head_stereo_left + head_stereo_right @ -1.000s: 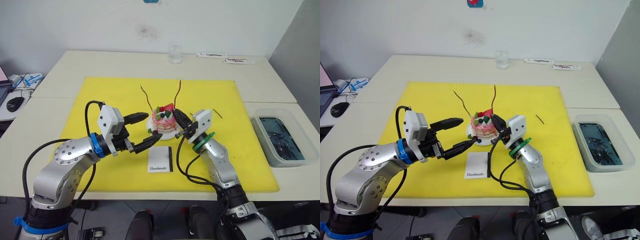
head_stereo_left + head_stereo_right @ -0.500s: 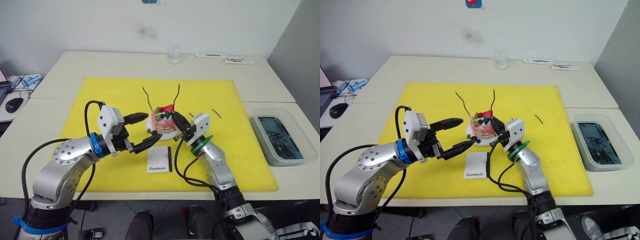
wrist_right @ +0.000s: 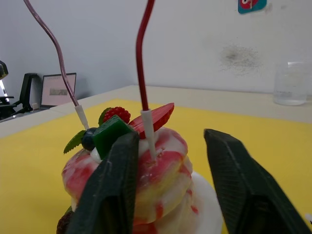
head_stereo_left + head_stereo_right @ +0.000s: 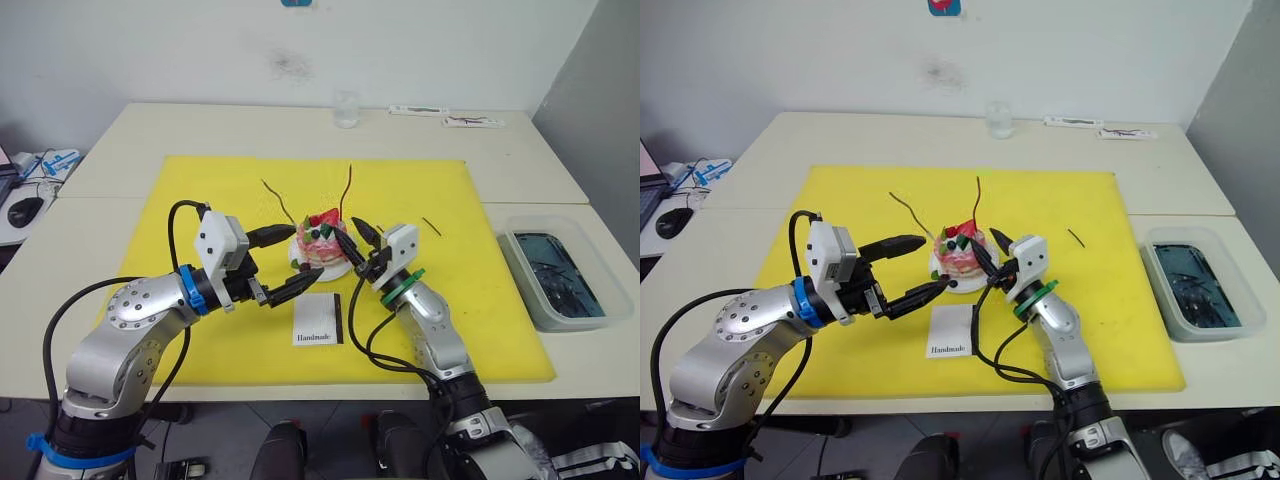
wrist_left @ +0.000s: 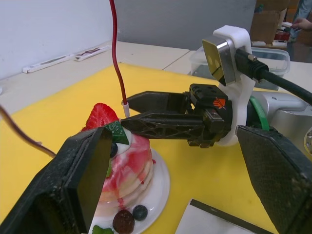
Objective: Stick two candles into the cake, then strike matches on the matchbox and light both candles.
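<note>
Left of centre in the head view: left gripper [image 4: 283,261], fingers spread wide, holding nothing, one fingertip near the white plate [image 4: 336,271] and one higher beside the cake [image 4: 323,240]. At centre: both candles [image 4: 345,190] standing in the cake and leaning a little apart at the top. Just below the plate: matchbox [image 4: 320,319] lying flat on the yellow mat [image 4: 200,200], black strip on its right edge. Right of the cake: right gripper [image 4: 354,237], also open and empty, its fingers on either side of the cake's right part; touching or not, hard to tell.

Seen better in the right wrist view: pale thin ends of the candles pushed into the top next to the strawberry [image 3: 158,115]. In the left wrist view: dark berries [image 5: 123,222] on the plate at the foot of the cake.

Further right on the mat: one short dark match [image 4: 432,226]. At the far right of the frame: grey tray [image 4: 527,285] with dark contents, not clear what. At upper centre, on the table behind the mat: a small glass [image 4: 346,108].
</note>
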You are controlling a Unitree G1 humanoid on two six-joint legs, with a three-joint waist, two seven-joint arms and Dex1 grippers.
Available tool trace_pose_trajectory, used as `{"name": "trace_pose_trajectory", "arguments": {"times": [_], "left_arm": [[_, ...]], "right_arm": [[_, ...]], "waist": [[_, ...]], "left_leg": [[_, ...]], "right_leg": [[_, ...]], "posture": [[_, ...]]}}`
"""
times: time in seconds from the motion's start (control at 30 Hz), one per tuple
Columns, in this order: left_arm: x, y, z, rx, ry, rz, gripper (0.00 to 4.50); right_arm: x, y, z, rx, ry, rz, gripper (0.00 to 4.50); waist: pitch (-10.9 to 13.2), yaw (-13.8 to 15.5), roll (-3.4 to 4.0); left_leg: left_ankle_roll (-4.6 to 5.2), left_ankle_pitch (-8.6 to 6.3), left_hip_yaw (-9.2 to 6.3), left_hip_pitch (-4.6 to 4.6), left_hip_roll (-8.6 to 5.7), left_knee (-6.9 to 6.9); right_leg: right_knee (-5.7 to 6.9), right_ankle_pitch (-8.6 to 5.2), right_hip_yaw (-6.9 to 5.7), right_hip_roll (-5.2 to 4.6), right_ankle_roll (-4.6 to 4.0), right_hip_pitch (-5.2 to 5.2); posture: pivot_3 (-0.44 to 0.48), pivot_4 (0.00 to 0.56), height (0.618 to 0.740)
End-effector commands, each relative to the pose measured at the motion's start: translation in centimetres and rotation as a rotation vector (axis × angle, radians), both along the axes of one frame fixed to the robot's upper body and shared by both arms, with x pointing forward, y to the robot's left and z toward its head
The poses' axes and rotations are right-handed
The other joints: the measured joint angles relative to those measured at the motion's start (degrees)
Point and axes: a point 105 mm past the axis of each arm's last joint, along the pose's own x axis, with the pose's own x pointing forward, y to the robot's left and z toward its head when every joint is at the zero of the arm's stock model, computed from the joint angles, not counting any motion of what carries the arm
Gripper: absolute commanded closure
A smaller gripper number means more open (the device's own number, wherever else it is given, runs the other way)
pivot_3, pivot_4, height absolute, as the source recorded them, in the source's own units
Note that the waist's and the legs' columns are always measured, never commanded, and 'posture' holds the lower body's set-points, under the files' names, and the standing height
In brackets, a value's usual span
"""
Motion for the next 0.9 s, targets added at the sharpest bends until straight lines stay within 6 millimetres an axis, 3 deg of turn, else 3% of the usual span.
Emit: {"name": "trace_pose_trajectory", "arguments": {"times": [0.03,0.2,0.4,0.5,0.6,0.7,0.87,0.9], "left_arm": [[-0.3,-0.2,0.6,0.005,-0.051,-0.010,0.00],[-0.2,0.0,0.5,0.006,-0.055,-0.001,0.00],[-0.1,1.1,0.5,0.001,-0.006,0.022,0.00],[-0.4,2.1,0.1,0.002,0.127,0.025,0.00],[-2.0,2.9,-0.3,-0.044,0.392,-0.045,0.00],[-3.7,4.0,-1.1,-0.033,0.648,-0.089,0.00],[-4.7,5.2,-2.0,-0.069,0.909,-0.093,0.00],[-4.8,5.2,-2.3,-0.057,0.943,-0.088,0.00]], "right_arm": [[-0.6,-0.4,2.2,0.028,-0.072,-0.006,1.90],[-1.5,-1.0,3.6,0.035,-0.092,0.016,1.90],[-3.9,-1.6,4.4,-0.099,-0.128,0.124,1.90],[-5.0,-2.5,4.3,-0.183,-0.114,0.167,1.90],[-6.8,-3.6,3.3,-0.325,-0.062,0.244,1.90],[-8.5,-4.5,2.5,-0.427,0.021,0.328,2.48],[-9.8,-5.9,1.6,-0.568,0.142,0.396,4.34],[-9.8,-6.0,1.7,-0.584,0.146,0.399,4.45]], "waist": [[0.00,0.00,0.00],[0.00,0.00,0.00],[0.01,0.03,0.01],[0.01,-0.04,0.01],[0.01,-0.07,0.00],[0.03,-0.12,-0.01],[0.05,-0.32,0.01],[0.06,-0.32,-0.01]], "left_leg": [[0.00,0.00,0.00,0.00,0.00,0.00],[0.00,0.00,0.00,-0.02,0.00,0.00],[0.00,0.00,-0.01,-0.04,0.00,0.00],[0.00,0.00,-0.02,-0.06,0.00,0.00],[0.01,0.00,-0.06,-0.06,0.01,0.00],[0.01,-0.01,-0.14,-0.14,0.00,0.00],[0.02,-0.01,-0.15,-0.08,0.00,0.01],[0.02,-0.01,-0.18,-0.08,0.00,0.01]], "right_leg": [[0.00,0.00,0.00,0.00,0.00,0.00],[-0.01,0.00,0.01,0.00,0.01,-0.01],[-0.03,-0.03,0.00,-0.01,-0.03,-0.01],[-0.05,-0.03,-0.01,-0.01,-0.03,-0.01],[-0.02,-0.12,-0.05,0.00,-0.15,-0.03],[-0.05,-0.22,-0.12,-0.02,-0.18,-0.03],[-0.03,-0.28,-0.14,-0.02,-0.25,-0.03],[-0.03,-0.28,-0.17,-0.02,-0.26,-0.03]], "posture": [[0.000,0.150,0.740],[0.000,0.150,0.740],[0.000,0.150,0.740],[0.000,0.150,0.740],[0.000,0.150,0.740],[0.000,0.150,0.740],[0.000,0.150,0.740],[0.000,0.150,0.740]]}}
